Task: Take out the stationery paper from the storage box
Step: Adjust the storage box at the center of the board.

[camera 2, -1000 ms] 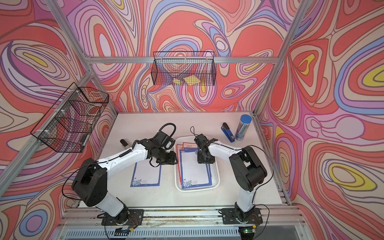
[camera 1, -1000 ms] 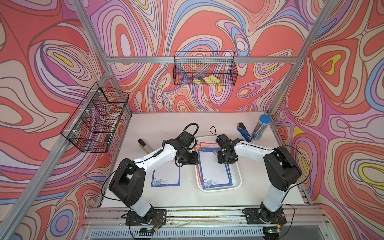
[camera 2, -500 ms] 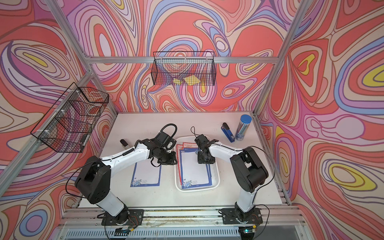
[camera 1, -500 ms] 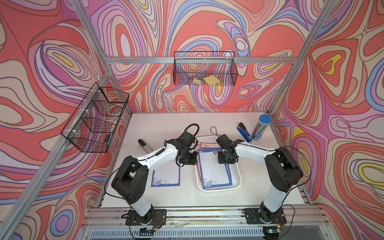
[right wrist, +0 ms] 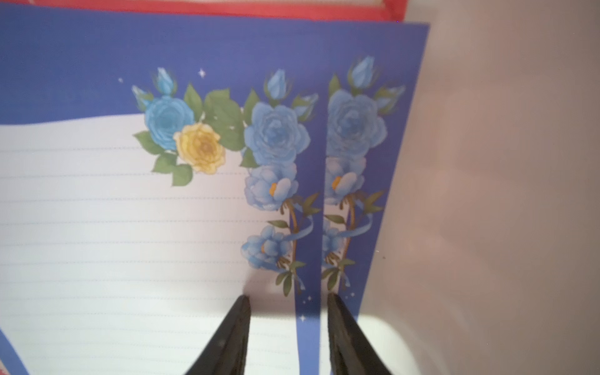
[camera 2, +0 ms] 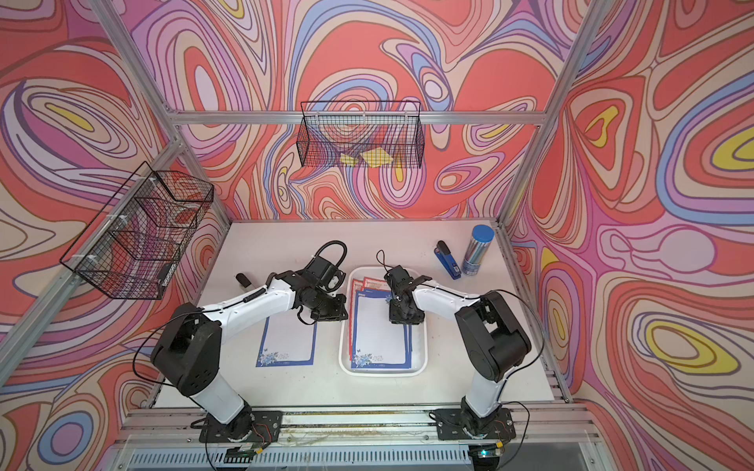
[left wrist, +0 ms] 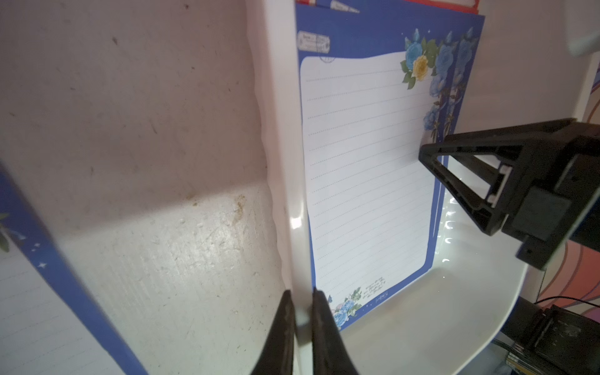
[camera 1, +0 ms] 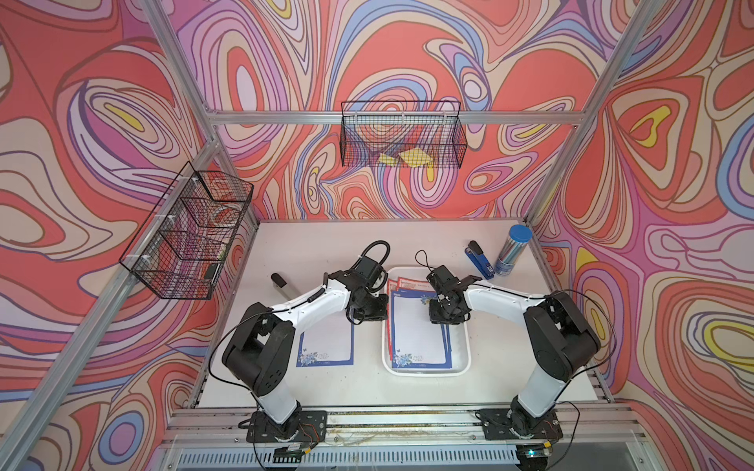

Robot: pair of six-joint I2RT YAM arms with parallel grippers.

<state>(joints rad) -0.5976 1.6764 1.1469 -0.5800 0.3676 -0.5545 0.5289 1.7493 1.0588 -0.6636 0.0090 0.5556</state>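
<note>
Left gripper (left wrist: 303, 296) clamped on box (left wrist: 281, 130), left rim. Right gripper (right wrist: 288, 297) jaws apart, straddling right long edge of paper (right wrist: 130, 243); long axis near-far.

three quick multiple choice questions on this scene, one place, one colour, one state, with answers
1. Where does the loose blue-bordered lined paper sheet lie?
A. in a wire basket
B. on the white table beside the shallow white plastic tray
C. under the stapler

2. What colour borders the top sheet in the tray?
A. green
B. blue
C. black

3. What is the left gripper doing?
A. hanging open
B. holding a pen
C. clamped on the tray's rim

1 B, it lies flat outside the tray; 2 B, both top views show a blue frame; 3 C, the left wrist view shows its fingers either side of the rim.
</note>
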